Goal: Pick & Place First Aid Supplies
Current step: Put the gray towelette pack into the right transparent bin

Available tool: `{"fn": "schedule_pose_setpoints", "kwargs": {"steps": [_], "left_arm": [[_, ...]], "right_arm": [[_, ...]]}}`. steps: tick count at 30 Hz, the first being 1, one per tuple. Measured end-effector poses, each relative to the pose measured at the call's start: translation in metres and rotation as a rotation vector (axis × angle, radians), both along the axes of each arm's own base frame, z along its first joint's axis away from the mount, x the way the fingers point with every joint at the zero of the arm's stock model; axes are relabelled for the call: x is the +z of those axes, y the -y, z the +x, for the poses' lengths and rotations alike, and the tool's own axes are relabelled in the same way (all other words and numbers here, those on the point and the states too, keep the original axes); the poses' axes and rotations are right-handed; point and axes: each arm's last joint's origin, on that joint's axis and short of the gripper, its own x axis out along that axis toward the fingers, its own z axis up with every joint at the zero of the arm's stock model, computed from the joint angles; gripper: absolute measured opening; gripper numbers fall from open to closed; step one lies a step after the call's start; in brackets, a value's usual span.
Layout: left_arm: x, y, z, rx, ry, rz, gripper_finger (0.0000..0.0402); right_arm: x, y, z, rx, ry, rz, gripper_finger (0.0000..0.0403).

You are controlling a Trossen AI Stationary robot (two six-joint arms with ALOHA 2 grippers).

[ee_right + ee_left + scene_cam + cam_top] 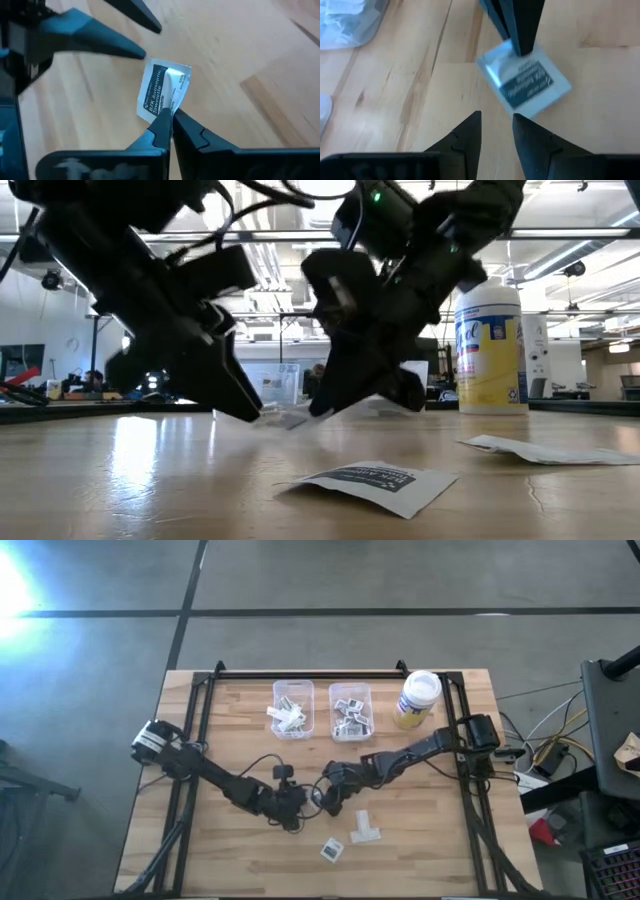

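Right Gripper Pinches a Towelette Packet at Mid-Table

Nearest the low camera lies a square white packet with a dark printed panel, flat on the wooden table; the high view shows it near the front edge. Just beside it, toward the right arm's side, sit long pale strips, one crossing another.

Behind these, the two arms meet at the middle of the table. The right gripper has its fingers closed together on the edge of a square antiseptic towelette packet, white with a dark label. The packet stands tilted up from the wood, one edge caught between the fingertips. In the left wrist view the same packet shows with the right arm's dark fingers gripping it.

The left gripper hovers just beside that packet, its fingers parted by a narrow gap and holding nothing. Its tips point toward the packet without touching it.

Toward the back of the table stand two clear plastic bins side by side. The left bin holds pale strips; the right bin holds square printed packets. To the right of the bins stands a yellowish jar with a white lid, upright and apart from both arms.
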Motion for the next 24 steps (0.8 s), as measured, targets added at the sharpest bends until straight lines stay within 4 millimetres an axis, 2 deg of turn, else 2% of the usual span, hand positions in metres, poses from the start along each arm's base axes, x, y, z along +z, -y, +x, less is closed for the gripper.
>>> {"fn": "schedule_pose_setpoints", "kwargs": {"steps": [10,24], "left_arm": [[0.024,0.009,-0.010,-0.006,0.067,-0.022,0.0122],[0.028,0.011,-0.012,0.008,0.085,-0.071,0.0122]], "right_arm": [[0.044,-0.004,-0.023,-0.021,-0.029,-0.124,0.0009],[0.115,0.015,-0.067,-0.231,0.016,-0.464,0.0008]]}}
